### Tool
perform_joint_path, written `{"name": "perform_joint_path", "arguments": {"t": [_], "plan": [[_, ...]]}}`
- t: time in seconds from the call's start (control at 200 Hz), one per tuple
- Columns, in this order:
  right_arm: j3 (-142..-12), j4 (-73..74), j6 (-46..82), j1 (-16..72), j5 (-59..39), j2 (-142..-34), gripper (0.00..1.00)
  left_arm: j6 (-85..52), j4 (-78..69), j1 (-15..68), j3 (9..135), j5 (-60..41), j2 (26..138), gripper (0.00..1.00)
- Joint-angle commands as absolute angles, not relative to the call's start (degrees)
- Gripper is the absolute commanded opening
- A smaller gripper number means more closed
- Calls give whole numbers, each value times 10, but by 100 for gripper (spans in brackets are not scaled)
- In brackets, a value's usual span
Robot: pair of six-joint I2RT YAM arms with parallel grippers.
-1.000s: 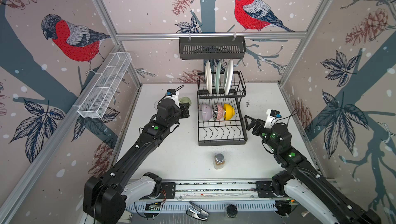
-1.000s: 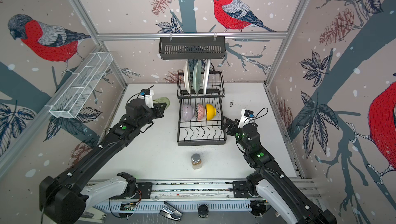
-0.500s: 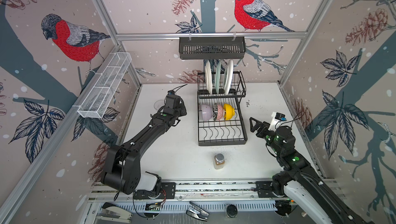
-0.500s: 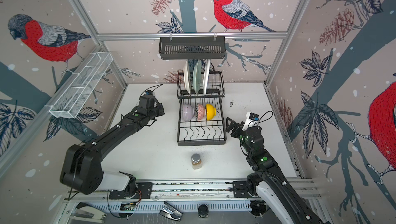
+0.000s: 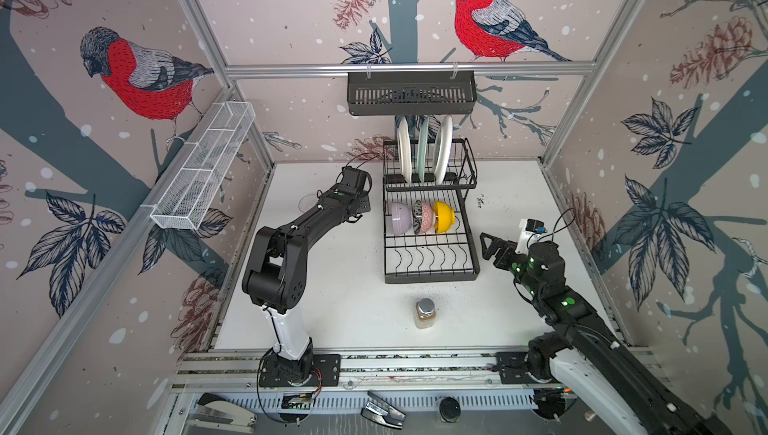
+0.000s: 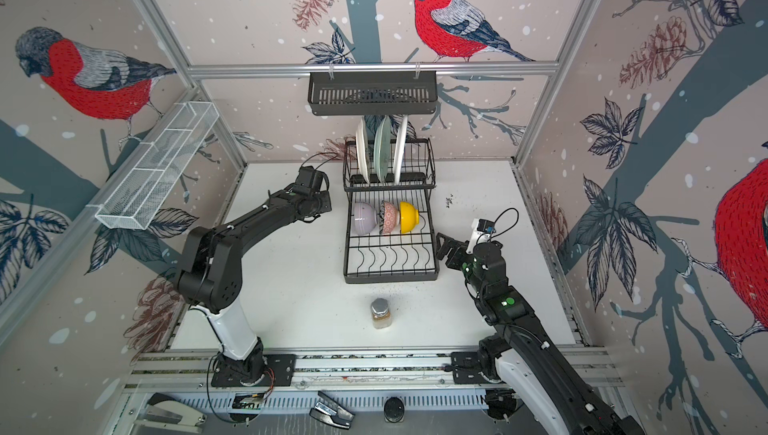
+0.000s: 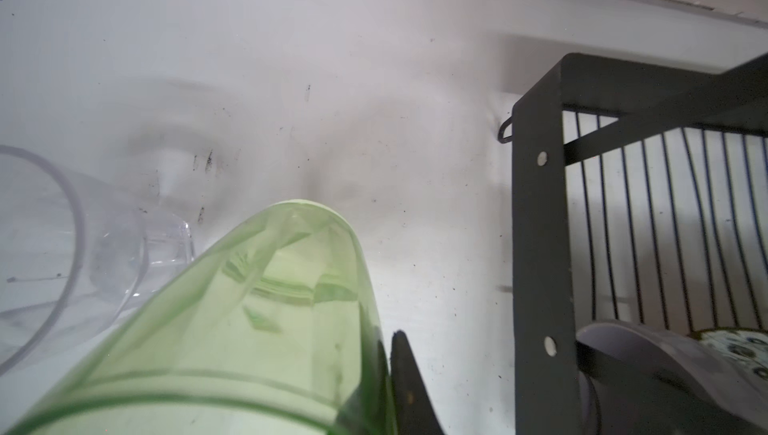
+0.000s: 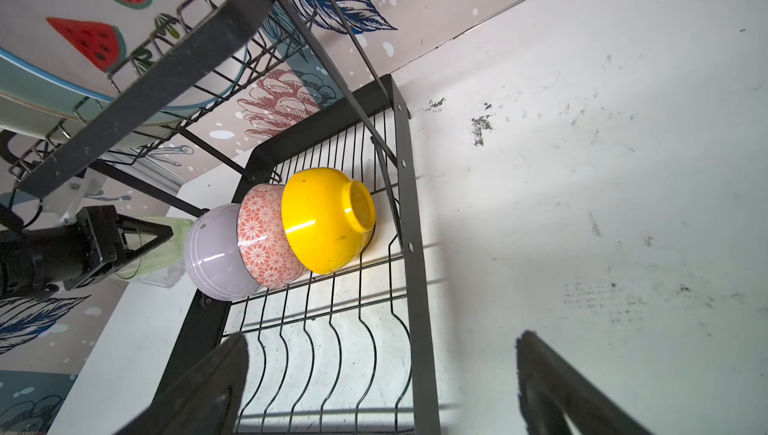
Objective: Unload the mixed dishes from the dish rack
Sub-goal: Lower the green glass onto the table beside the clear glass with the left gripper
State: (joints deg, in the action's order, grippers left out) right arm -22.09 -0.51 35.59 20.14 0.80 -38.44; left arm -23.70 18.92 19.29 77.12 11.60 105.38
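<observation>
Lowering has brought the green translucent plastic tumbler (image 7: pixel 257 308), clamped in the left gripper (image 8: pixel 143 241), down beside the clear plastic tumbler (image 7: pixel 83 246) left of the black wire dish rack (image 5: pixel 432 275), seemingly ready for release; right gripper (image 8: pixel 382 354) stands open.

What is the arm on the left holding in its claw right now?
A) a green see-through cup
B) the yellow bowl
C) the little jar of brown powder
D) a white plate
A: the left wrist view shows the left gripper shut on the wall of the green tumbler.
</observation>
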Motion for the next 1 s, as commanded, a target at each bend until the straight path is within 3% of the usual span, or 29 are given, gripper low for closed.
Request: {"name": "perform_joint_path", "arguments": {"t": [0.0,0.45,0.475,0.53,0.645,0.73,0.87,0.996], "plan": [[-229,-3,341,200,8,-390,100,-227,220,192,803,113,1082,0],[-228,-8,331,199,4,-399,99,-202,309,178,936,97,1197,4],[-228,-6,330,199,0,-399,99,-202,309,177,939,97,1198,9],[-226,-1,330,198,-8,-401,99,-201,308,177,941,99,1197,30],[-226,6,326,199,-21,-404,99,-198,302,177,946,104,1190,36],[-227,8,323,199,-28,-408,99,-193,298,176,950,105,1185,65],[-230,12,318,200,-43,-411,99,-191,302,173,962,110,1180,95],[-229,24,320,200,-55,-413,99,-188,303,171,966,108,1173,97]]}}
